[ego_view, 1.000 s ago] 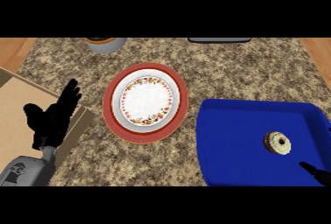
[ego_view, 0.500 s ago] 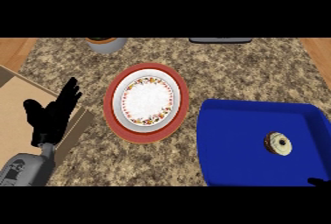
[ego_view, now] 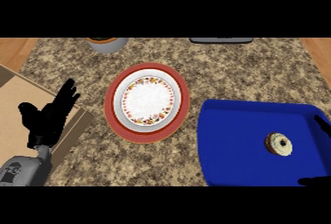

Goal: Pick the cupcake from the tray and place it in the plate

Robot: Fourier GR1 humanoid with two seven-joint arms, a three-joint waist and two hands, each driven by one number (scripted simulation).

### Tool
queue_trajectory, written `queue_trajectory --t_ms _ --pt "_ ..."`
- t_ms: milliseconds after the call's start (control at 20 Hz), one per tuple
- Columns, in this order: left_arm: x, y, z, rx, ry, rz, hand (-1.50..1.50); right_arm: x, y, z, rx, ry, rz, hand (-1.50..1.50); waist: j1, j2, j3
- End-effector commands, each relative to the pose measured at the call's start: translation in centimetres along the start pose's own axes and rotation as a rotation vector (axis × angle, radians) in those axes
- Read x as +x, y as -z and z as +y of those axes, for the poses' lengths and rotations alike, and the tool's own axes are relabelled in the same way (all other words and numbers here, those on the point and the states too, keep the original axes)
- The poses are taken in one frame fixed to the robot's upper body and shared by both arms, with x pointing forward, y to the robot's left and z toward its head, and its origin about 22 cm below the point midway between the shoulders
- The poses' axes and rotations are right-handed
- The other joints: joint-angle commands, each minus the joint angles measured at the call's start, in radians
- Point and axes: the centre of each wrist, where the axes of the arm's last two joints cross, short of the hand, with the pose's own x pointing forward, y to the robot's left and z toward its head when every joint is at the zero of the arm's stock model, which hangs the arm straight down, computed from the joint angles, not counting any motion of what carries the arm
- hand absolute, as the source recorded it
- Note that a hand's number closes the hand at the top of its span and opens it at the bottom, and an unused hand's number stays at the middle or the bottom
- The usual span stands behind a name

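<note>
Left robot hand (ego_view: 47,120): worktop's (ego_view: 245,74) left edge, upright, fingers straight and spread, holding nothing. Plate (ego_view: 148,80): white, floral rim, on a red underplate (ego_view: 110,109), worktop's centre. Tray (ego_view: 236,140): blue, worktop's front right corner. Cupcake (ego_view: 279,144): 1, in tray's right half, touched by neither hand. Right robot hand (ego_view: 318,181): slivers only, at tray's right edge; apart or together, cannot tell.

A grey pot (ego_view: 107,43) sits at eleven o'clock on the speckled granite counter (ego_view: 258,74). A dark flat object (ego_view: 220,40) lies at one o'clock and a tan board (ego_view: 14,92) at nine.
</note>
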Motion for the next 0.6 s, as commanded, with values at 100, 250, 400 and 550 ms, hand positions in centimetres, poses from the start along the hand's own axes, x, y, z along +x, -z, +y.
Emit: queue_trajectory --t_ms 100,250,400,550 --pt "2.1 -1.3 -1.2 0.002 -0.019 0.019 0.00 0.8 0.9 1.1 0.060 -0.115 0.094 -1.50 0.008 0.000 0.000" --pt "0.6 0.1 -1.4 -0.005 -0.006 0.031 0.00 1.3 1.5 0.7 0.125 -0.150 0.116 -1.50 0.000 0.002 -0.001" --pt "0.0 0.7 0.3 0.002 -0.010 0.015 0.00 2.7 2.9 1.1 0.161 -0.185 0.132 -1.50 0.001 0.003 -0.001" --pt "0.4 0.3 -0.8 0.005 0.009 0.016 0.00 4.6 4.1 1.6 0.178 -0.167 0.143 -1.50 0.000 0.002 -0.001"
